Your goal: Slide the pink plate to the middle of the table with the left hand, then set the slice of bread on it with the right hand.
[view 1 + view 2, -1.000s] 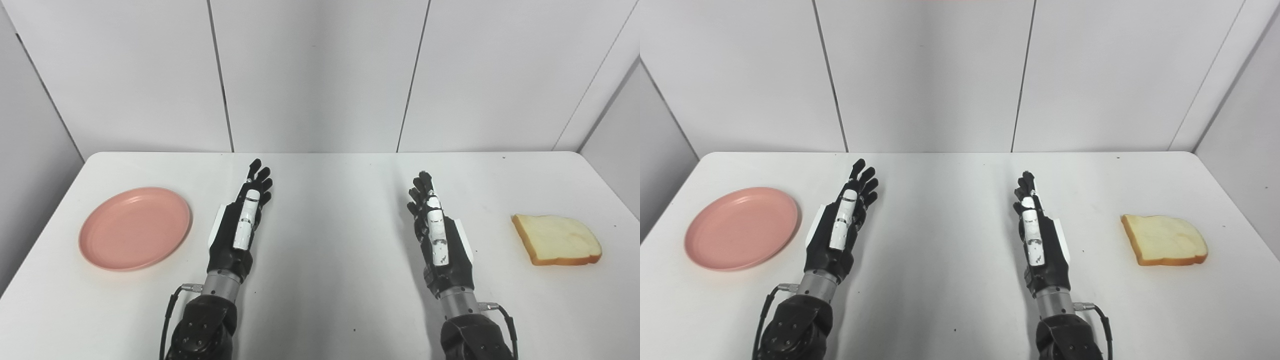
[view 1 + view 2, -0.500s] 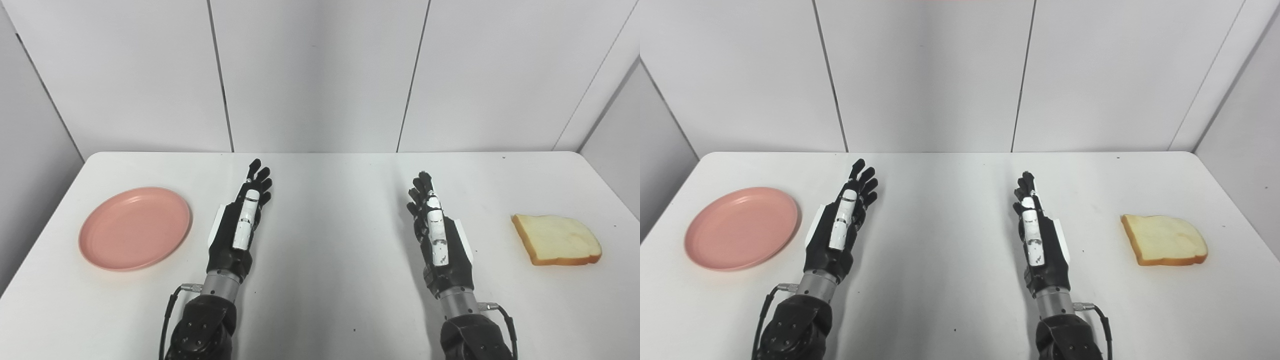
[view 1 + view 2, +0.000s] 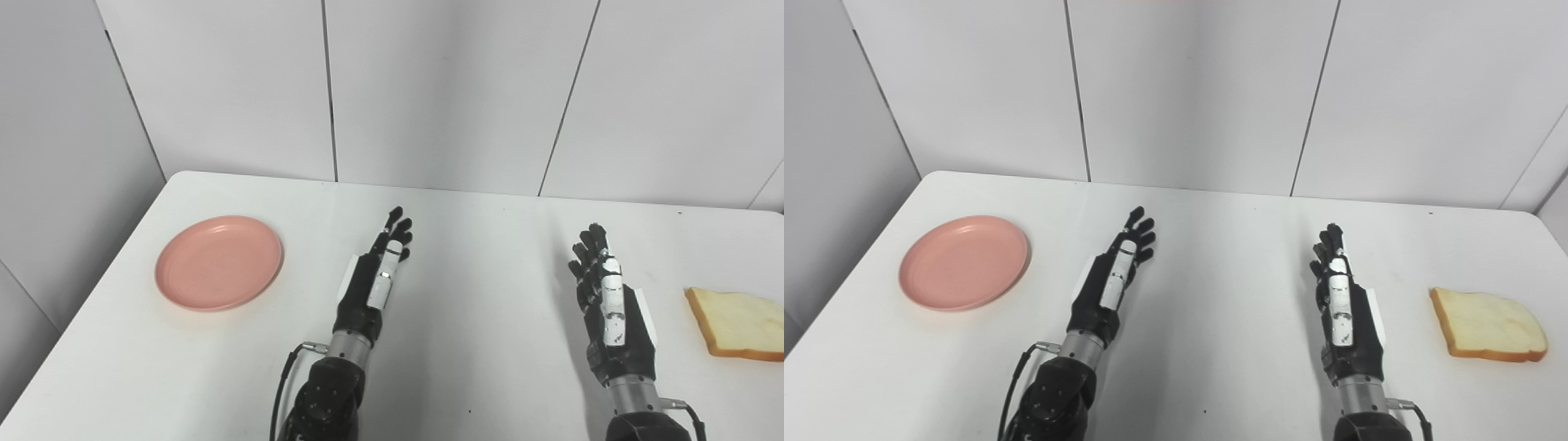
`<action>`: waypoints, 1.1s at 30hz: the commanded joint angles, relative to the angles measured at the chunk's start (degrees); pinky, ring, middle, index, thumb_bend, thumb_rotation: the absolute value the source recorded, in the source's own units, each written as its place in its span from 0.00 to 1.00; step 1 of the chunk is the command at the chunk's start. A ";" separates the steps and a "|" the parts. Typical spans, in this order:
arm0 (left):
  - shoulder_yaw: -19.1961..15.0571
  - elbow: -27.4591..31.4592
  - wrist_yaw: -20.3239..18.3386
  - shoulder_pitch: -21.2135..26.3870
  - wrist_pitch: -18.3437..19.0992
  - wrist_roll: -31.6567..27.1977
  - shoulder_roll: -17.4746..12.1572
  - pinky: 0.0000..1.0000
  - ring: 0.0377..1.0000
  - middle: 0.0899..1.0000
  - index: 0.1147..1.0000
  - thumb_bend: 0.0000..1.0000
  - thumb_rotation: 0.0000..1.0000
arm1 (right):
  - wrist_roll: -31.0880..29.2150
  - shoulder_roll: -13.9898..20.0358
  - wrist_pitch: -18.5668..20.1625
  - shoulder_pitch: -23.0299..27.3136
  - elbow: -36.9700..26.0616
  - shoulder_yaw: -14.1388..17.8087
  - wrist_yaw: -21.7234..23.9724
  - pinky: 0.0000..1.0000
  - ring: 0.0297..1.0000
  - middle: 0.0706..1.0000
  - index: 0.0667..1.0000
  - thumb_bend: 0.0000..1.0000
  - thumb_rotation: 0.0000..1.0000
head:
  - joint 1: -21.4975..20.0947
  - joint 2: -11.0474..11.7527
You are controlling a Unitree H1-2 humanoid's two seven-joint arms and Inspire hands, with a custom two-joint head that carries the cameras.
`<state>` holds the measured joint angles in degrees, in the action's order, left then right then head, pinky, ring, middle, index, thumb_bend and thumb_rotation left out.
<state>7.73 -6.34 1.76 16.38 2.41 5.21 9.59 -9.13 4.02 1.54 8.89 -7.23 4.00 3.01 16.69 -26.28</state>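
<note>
Your left hand [image 3: 1108, 285] and right hand [image 3: 1344, 306] hover empty, fingers extended. Pink plate [image 3: 963, 262] sits well left of your left hand; bread slice [image 3: 1488, 324] well right of your right. Risk: pushing the shallow rim high, and the plate tips or skids off-line.

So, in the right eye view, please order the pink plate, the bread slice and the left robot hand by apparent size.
1. pink plate, clearly largest.
2. bread slice and left robot hand: they look alike in area, so I leave them unranked.
</note>
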 commanded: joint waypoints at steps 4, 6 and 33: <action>0.28 0.76 1.39 2.46 -2.19 1.09 1.09 0.93 0.93 0.93 0.91 0.43 1.00 | -0.29 0.38 -2.40 1.28 -1.72 0.10 0.78 1.00 1.00 1.00 1.00 0.31 1.00 | 0.34 0.14; 0.33 0.61 1.66 2.47 -2.49 1.30 1.22 0.92 0.93 0.92 0.91 0.44 1.00 | -0.49 0.48 -2.02 1.25 -1.99 0.14 0.99 1.00 1.00 1.00 1.00 0.28 1.00 | 0.48 0.11; -3.66 12.85 -1.00 8.96 2.33 -1.02 -3.82 0.91 0.90 0.91 0.88 0.45 1.00 | -1.62 -0.11 1.64 0.92 -4.90 -0.48 0.59 1.00 1.00 1.00 1.00 0.20 1.00 | 7.01 0.36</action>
<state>4.67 3.60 1.24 21.90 4.46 4.83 6.60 -10.19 3.92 3.76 8.78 -10.52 3.34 3.26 23.73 -25.84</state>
